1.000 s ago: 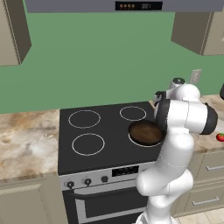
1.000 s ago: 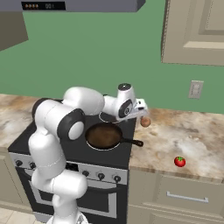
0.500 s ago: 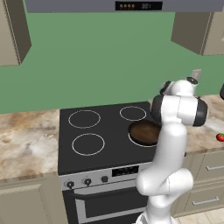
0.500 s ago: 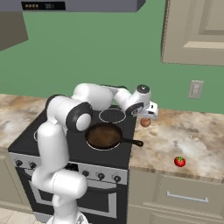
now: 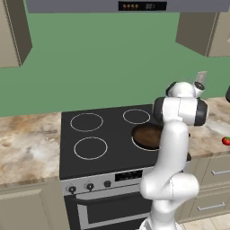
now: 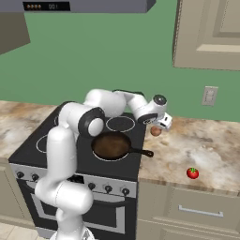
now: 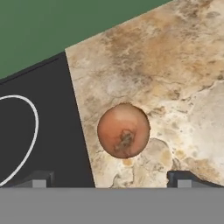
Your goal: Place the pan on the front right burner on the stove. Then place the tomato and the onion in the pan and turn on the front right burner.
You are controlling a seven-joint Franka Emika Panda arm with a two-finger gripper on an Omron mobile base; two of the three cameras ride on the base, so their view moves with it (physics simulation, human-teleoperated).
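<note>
we saw the pan [image 6: 111,145] resting on the front right burner [image 6: 110,157] of the stove [image 6: 33,146], in the middle of the right base view, with its handle pointing toward the lower right. the onion [image 7: 123,130] lay on the marble surface [image 7: 175,74] just beside the stove edge, in the centre of the hand view. the hand [image 6: 159,123] hung above the onion, not touching it; its two fingertips [image 7: 35,178] stood wide apart, one on each side. the tomato [image 6: 192,173] sat on the surface at the lower right, well apart from the pan.
</note>
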